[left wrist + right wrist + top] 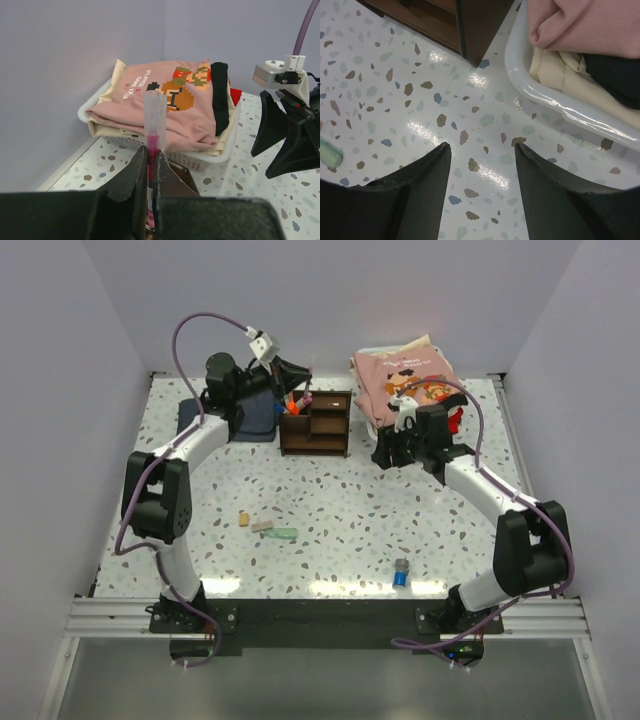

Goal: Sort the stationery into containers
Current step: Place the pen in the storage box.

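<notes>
Pen in the grip: my left pincer is clamped together on a pink pen, which stands upright between the fingers with its clear cap poking above them. Its lower end drops out of sight behind my fingers. From above, that left pincer hangs over the left end of the brown organiser, where an orange-tipped marker stands in the end compartment directly below it. Which compartment the pen is lined up with I cannot tell. Straight ahead of the left pincer sits the white bin, heaped with folded pink clothes. Off to its right, across the organiser, is my right pincer. Just behind the left pincer, under my arm, a dark blue cloth lies on the bench. The right pincer has its fingers wide apart with only speckled bench between them. The organiser's corner is just ahead of it and slightly left, and the bin's rim curves past on its right. Far to its left, the green eraser peeks in at the edge of view. Well behind both pincers, toward my bases, lie the loose pieces: a tan eraser, the green eraser just beside it, and a blue-capped bottle standing alone behind the right pincer.
</notes>
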Controlling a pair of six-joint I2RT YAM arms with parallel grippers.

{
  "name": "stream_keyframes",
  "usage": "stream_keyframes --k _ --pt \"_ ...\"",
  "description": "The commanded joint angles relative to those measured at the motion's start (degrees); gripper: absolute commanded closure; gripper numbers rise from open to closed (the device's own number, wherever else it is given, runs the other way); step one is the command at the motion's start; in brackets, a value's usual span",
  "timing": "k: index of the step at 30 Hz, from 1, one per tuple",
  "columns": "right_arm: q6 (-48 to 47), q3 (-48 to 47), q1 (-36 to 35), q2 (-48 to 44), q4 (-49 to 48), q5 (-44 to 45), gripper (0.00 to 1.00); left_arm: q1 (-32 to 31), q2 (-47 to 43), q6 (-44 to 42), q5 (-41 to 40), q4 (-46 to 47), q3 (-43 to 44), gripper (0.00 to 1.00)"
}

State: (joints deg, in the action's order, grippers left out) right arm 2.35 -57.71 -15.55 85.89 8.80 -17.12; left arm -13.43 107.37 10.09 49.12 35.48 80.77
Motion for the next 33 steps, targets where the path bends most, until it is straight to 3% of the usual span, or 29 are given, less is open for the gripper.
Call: stream_keyframes --k 1,23,25,26,33 --pt "-1.21 -3.28 0.35 1.12 -0.01 0.95 0.42 0.77 2.13 2.13 -0.34 6.61 0.53 1.0" --pt "-0.86 -4.78 0.35 6.4 -1.24 0.07 0.42 3.59 12.51 -0.07 0.71 6.62 4.05 1.0" --pt "-0.77 -4.95 0.35 6.92 -1.33 -0.1 0.42 3.59 12.07 -0.42 1.49 6.53 3.08 0.9" --pt "-0.68 -5.21 0.35 7.1 -1.33 -0.19 0.42 3.59 11.38 -1.9 2.37 6.35 2.03 0.78" --pt "-0.24 -6.71 0.43 8.16 -2.12 -0.72 0.42 4.29 6.19 -7.36 3.17 0.74 -1.32 0.63"
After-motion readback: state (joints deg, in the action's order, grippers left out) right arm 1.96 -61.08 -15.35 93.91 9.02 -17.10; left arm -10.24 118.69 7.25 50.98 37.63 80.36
